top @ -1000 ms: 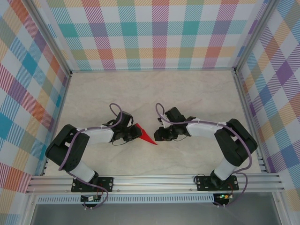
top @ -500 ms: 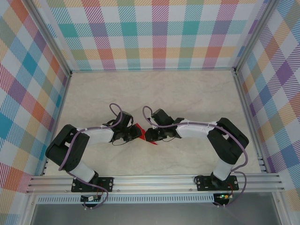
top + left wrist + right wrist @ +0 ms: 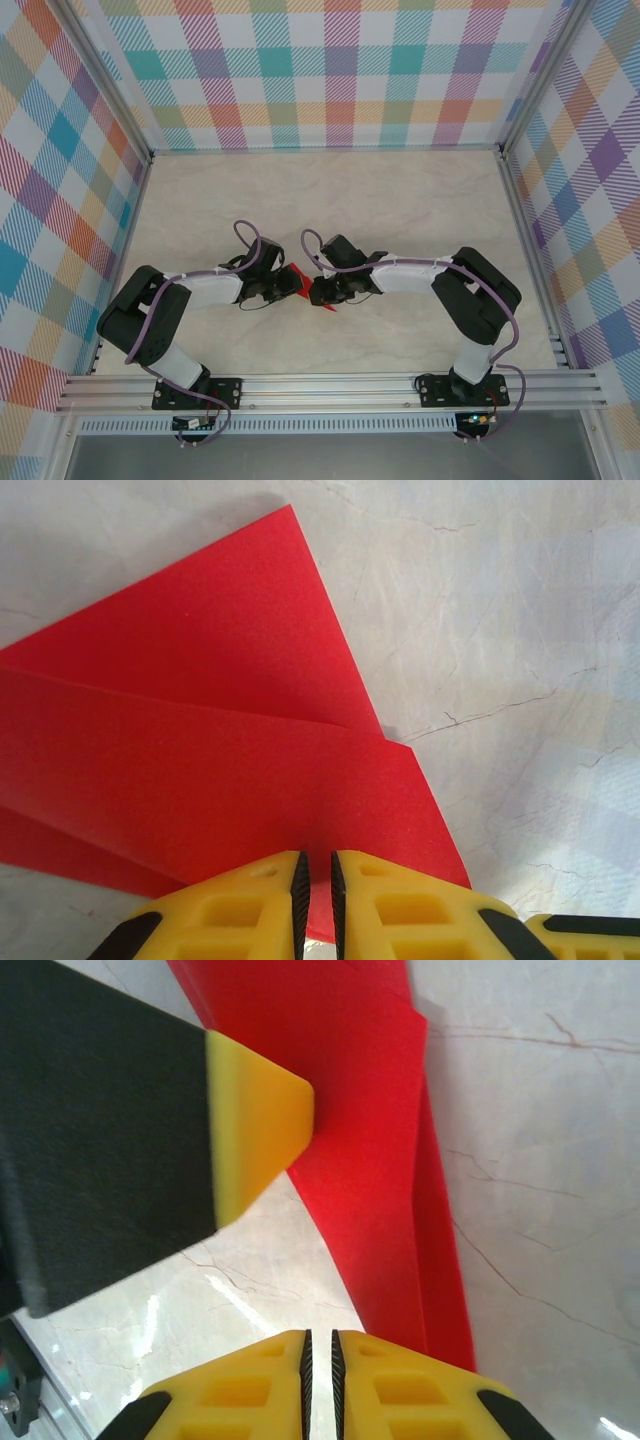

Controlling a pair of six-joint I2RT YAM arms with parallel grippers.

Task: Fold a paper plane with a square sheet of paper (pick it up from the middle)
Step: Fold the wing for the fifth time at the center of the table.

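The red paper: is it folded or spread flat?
Folded: in the left wrist view the red paper shows overlapping layers with a crease line across it.

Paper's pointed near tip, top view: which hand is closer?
Right. The right hand sits right at the red paper's tip; the left hand presses on its wider end, further left.

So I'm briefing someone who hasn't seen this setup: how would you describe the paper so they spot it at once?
On the pale table inside the checked walls, find where the left gripper and right gripper meet. Between them is the paper, pressed down under the left gripper's jaws: folded, pointed and plain bright red.
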